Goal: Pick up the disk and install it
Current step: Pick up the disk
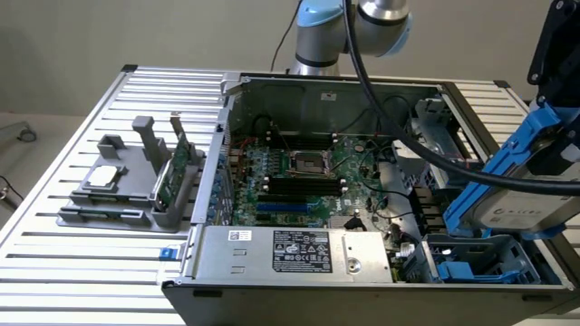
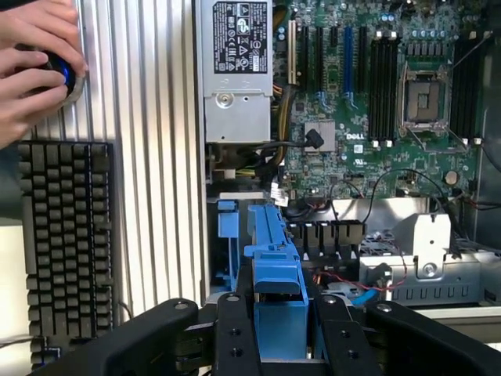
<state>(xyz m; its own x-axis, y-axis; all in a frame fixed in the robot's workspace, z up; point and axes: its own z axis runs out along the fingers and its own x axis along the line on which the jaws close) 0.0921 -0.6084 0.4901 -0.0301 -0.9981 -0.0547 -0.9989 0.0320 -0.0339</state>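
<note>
The disk (image 1: 528,202), silver-grey with a white label and a blue bracket frame, hangs tilted over the open computer case (image 1: 327,88) at the exterior view's right. My gripper (image 1: 560,115) is shut on it from above. A black cable crosses in front of the disk. Below it lies the drive bay (image 1: 480,263) with blue plastic rails, in the case's near right corner. In the wrist view, my gripper (image 2: 282,345) clamps the disk's blue bracket (image 2: 275,270) between black fingers (image 2: 235,333), above the bay's blue rails (image 2: 227,231).
A grey holder (image 1: 118,204) on the slatted table at the exterior view's left carries a green circuit card (image 1: 181,170) and a small silver chip (image 1: 102,176). The power supply (image 1: 299,251) and motherboard (image 1: 299,173) fill the case. A person's hands (image 2: 31,55) rest beside a keyboard (image 2: 66,243).
</note>
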